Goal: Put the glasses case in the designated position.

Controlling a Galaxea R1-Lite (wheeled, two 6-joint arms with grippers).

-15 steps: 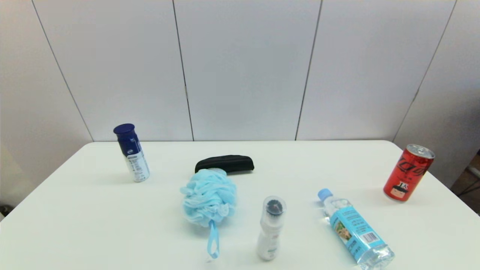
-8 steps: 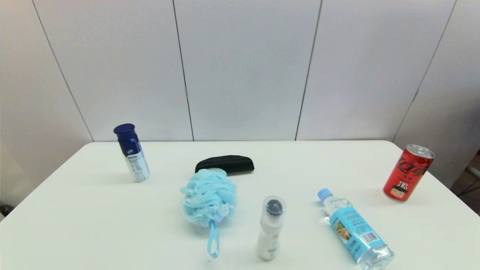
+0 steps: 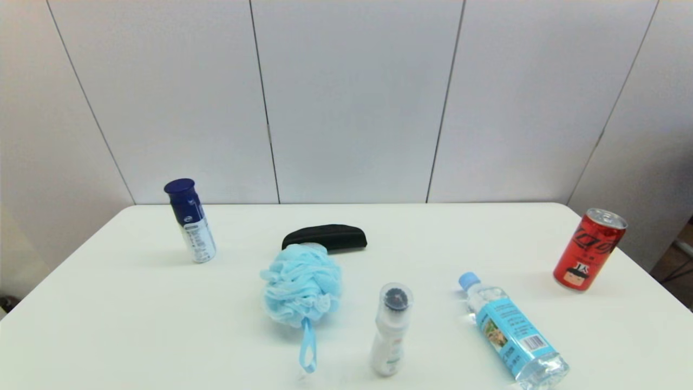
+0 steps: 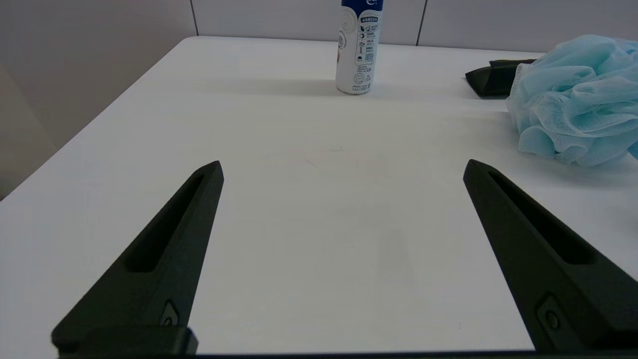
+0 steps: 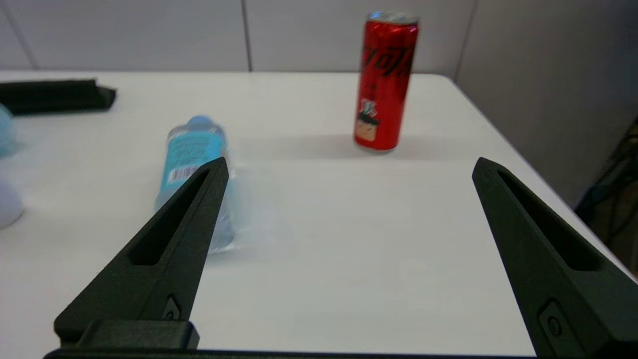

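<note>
The glasses case (image 3: 325, 236) is a matte black oblong lying flat near the middle of the table, just behind a blue bath pouf (image 3: 301, 284). One end of the glasses case (image 4: 493, 79) peeks out behind the pouf in the left wrist view, and the other end of the glasses case (image 5: 55, 95) shows in the right wrist view. Neither arm appears in the head view. My left gripper (image 4: 343, 169) hovers open over bare table at the near left. My right gripper (image 5: 350, 165) is open at the near right, with nothing between its fingers.
A blue and white spray can (image 3: 190, 221) stands at the back left. A red can (image 3: 590, 249) stands near the table's right edge. A water bottle (image 3: 511, 331) lies at the front right, with a white bottle (image 3: 391, 329) standing beside the pouf.
</note>
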